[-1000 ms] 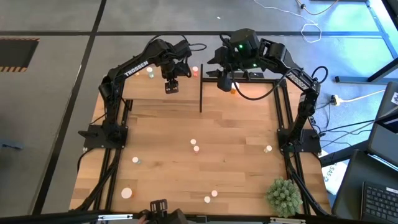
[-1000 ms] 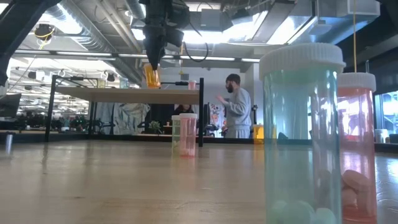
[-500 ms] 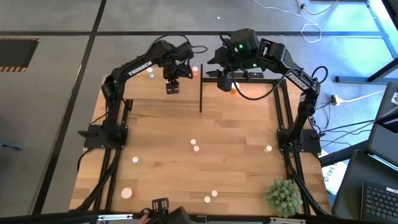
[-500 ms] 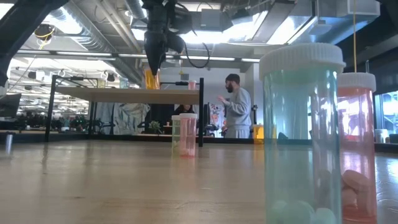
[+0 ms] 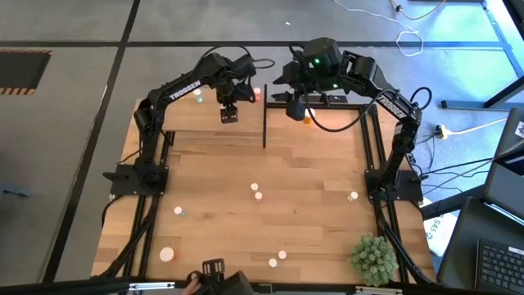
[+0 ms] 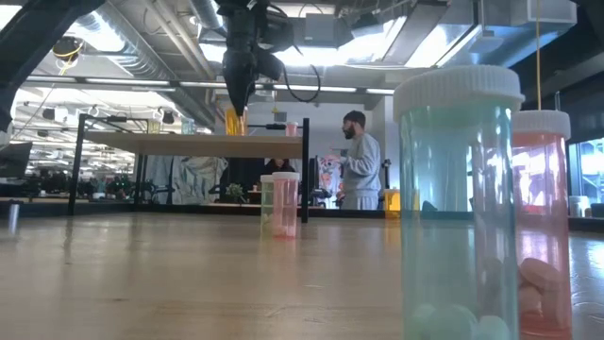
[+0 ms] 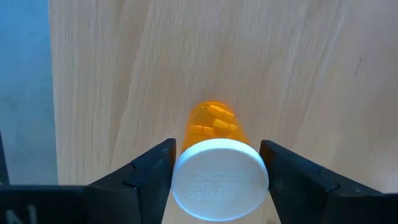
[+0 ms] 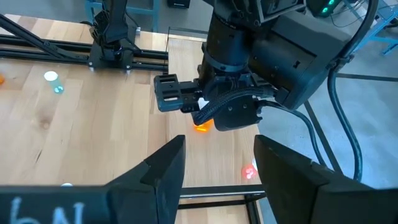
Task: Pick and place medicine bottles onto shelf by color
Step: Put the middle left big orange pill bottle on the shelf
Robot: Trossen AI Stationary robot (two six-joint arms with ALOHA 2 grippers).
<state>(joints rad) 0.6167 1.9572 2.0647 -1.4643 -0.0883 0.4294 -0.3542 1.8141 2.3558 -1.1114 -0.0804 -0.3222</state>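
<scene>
On the shelf, left gripper flanks an orange bottle, grip loosening; placement step, lift clear next. Right gripper spread, empty.

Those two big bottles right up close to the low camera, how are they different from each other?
The green bottle stands nearer and looks bigger; the red bottle sits partly hidden behind it. The green bottle's body is pale blue-green, the red bottle's pinkish red. The green bottle's cap sits higher in the picture than the red bottle's. Both stand upright on the table, have white ribbed caps and see-through bodies with pills at the bottom.
</scene>
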